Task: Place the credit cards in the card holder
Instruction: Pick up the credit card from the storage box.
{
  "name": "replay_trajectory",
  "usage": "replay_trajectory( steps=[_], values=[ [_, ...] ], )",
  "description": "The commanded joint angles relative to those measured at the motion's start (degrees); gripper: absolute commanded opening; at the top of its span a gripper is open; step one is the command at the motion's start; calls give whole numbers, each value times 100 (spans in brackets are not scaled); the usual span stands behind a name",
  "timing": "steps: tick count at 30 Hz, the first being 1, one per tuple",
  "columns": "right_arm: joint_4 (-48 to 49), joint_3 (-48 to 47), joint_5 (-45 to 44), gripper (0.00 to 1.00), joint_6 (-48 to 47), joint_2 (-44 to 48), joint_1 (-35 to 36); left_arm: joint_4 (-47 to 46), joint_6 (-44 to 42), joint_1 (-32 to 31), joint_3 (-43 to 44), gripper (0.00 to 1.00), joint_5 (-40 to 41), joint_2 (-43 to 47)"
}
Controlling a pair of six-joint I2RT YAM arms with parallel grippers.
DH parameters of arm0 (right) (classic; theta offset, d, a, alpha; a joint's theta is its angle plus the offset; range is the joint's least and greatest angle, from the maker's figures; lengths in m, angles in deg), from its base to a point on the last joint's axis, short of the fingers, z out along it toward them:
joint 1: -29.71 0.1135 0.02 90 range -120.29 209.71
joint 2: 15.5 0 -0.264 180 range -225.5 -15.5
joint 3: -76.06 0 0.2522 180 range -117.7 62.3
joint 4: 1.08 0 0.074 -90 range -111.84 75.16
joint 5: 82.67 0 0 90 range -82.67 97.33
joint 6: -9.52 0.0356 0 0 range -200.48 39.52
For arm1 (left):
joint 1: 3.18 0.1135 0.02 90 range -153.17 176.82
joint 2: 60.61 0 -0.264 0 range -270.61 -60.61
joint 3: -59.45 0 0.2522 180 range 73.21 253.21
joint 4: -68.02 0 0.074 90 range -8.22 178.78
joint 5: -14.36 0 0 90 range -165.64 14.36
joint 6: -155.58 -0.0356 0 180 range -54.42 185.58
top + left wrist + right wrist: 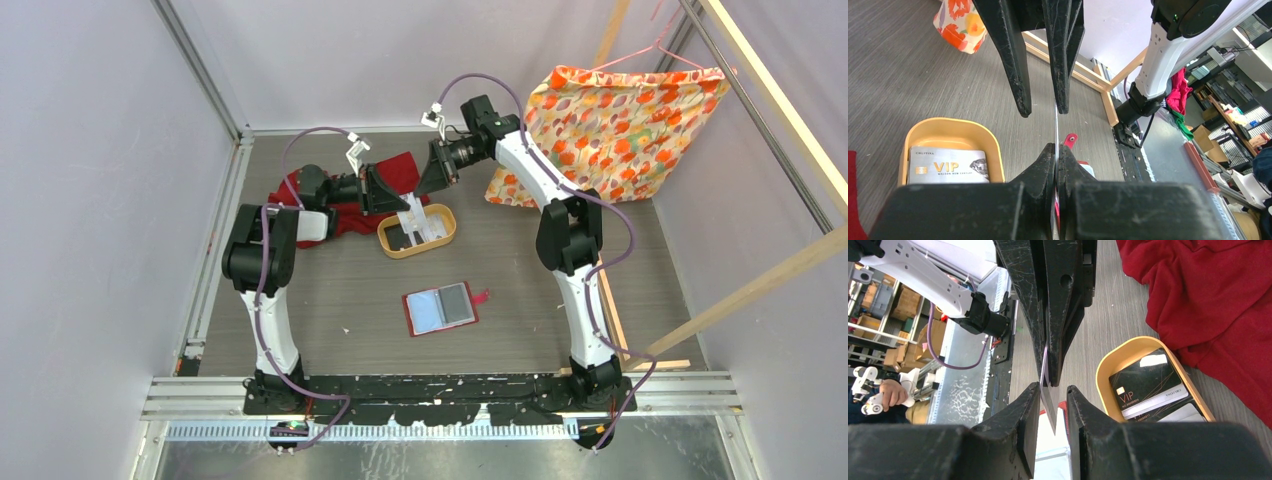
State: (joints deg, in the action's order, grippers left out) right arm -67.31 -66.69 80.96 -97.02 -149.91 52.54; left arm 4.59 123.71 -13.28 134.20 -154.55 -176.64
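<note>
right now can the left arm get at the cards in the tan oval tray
Probably not: the left gripper is shut on a thin pale card that the right gripper straddles.

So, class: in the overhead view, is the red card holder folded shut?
No, the card holder lies opened flat, its pale and grey inner pockets facing up.

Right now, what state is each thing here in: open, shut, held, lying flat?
left end effector: shut on the held card.
right end effector: open, one finger on each side of that card.
held card: on edge, in the air.
card holder: open, lying flat.
tray: upright, loaded.
cards in the tray: flat, stacked.
red cloth: crumpled.
</note>
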Motion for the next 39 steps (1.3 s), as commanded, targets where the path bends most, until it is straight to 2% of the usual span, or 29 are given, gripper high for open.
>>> replay_trajectory(
  steps=[1,24,32,39],
  values=[
    [33,4,75,32,-89,310,-98,-411,-17,18,90,0,-191,54],
    [-237,96,23,37,-317,476,-116,-411,32,70,80,0,-204,36],
    [-212,64,-206,36,-203,423,-121,-411,45,66,75,0,-205,45],
    [-279,76,-29,36,-248,432,-97,-411,67,70,76,0,-178,-3]
  ],
)
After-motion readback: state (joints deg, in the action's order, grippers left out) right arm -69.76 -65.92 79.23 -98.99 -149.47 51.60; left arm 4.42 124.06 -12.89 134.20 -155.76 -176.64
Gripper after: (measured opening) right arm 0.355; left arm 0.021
